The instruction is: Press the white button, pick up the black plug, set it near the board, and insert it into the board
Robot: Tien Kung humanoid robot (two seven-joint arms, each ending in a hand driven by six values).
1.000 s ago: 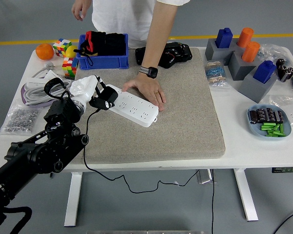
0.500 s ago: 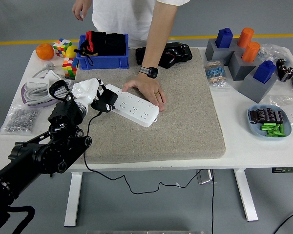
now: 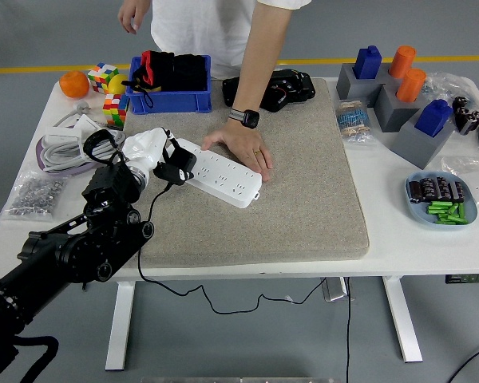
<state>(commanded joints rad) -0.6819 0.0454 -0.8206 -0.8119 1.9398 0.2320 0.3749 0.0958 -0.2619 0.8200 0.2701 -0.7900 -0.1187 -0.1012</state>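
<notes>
Head view, w/ the white table (image 3: 399, 239) seen from the robot's side. We see the left hand (image 3: 148, 152), white-fingered on a black arm, reaching in from the lower left; its fingers are closed around the black plug (image 3: 176, 165), which sits at the left end of the white board (image 3: 219, 172), touching or just above its top face (we cannot tell which). The plug's black cable (image 3: 144, 239) runs down over the near edge of the grey mat (image 3: 303, 199) & hangs below the table. The board lies diagonally on the mat, left end farther, right end nearer. A person stands at the far side; one hand (image 3: 241, 148), w/ a black watch (image 3: 245, 118) on the wrist, rests flat on the board's far-right part. The person's other hand (image 3: 132, 14) hangs at the top left, off the table. We cannot make out the white button at this res. Surroundings: blue bin (image 3: 172, 100) far left of the mat; orange (image 3: 73, 84) & colour cubes (image 3: 104, 76) at the far-left corner; grey blocks (image 3: 387, 100) w/ blue & orange pegs far right; blue dish (image 3: 447, 219) of small parts near right
</notes>
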